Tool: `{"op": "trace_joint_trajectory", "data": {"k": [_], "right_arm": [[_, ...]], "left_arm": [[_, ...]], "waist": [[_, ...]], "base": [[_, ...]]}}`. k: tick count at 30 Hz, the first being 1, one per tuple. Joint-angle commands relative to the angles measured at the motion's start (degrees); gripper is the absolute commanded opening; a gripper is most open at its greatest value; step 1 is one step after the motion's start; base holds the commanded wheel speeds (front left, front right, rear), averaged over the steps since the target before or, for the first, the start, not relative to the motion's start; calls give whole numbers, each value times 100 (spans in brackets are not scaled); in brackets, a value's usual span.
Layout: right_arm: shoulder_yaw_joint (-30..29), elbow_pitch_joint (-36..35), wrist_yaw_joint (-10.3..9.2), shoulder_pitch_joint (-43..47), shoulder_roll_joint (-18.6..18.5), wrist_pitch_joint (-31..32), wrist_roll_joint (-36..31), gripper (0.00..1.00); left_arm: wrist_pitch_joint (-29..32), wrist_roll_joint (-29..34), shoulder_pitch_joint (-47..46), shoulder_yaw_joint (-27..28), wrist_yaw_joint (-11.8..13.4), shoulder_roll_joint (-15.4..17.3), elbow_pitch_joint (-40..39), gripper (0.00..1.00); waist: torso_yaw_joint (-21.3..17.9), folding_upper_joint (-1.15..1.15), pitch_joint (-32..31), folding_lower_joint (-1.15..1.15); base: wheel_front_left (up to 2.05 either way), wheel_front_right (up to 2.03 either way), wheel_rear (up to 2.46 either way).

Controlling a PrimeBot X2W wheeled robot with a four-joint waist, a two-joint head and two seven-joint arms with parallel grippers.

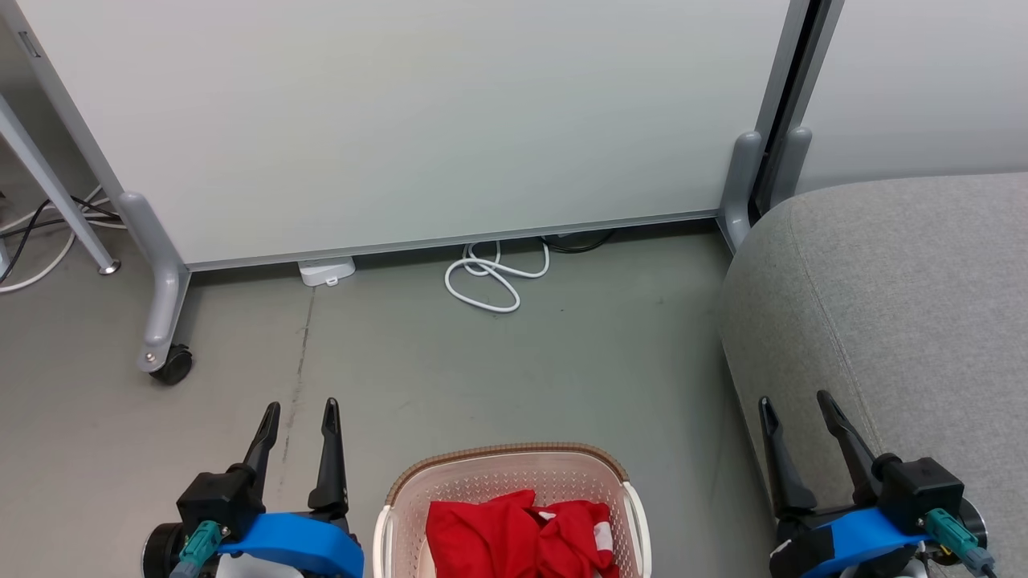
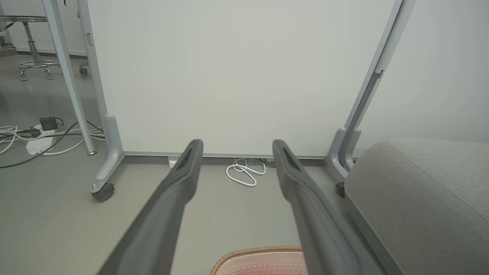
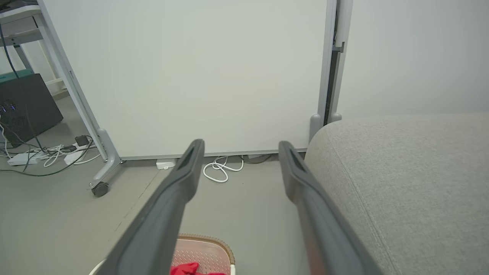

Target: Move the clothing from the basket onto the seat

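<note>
The left gripper (image 1: 302, 405), two long dark fingers, is hovering at the near left with its jaws spread wide and nothing between them. The right gripper (image 1: 793, 399) is hanging likewise at the near right — wide apart, empty — by the near left edge of the large, light grey, fabric-upholstered seat (image 1: 899, 305). Between the two, the cream-white, brown-rimmed, perforated plastic laundry basket (image 1: 506, 451) is sitting on the grey floor (image 1: 482, 361), and the bright red soft clothing (image 1: 498, 530) with white trim is lying crumpled inside it; whether that is one garment or two is hard to say, since the frame is cutting the bundle off. No red cloth is lying on the seat. The first pick, by my reading, is just starting. The next move is calling for a gripper to dip into the basket, pinch a raised fold and lift it clear of the rim before swinging right.
</note>
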Motion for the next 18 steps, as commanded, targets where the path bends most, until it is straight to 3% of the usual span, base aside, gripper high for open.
{"op": "trace_joint_trajectory", "data": {"k": [1,10,18], "right_arm": [[6,-15,13,-29,-32,-32,10,100],[65,-56,13,-113,-31,-27,30,100],[390,-276,12,-417,-30,1,-28,100]], "left_arm": [[-28,17,11,18,-14,-2,10,100],[-27,-85,-12,63,-11,-12,-20,100],[-22,-229,-370,-21,-28,-18,422,100]], "waist": [[-1,0,3,0],[-83,0,142,0],[-458,0,853,0]], "base": [[0,0,0],[0,0,0],[0,0,0]]}}
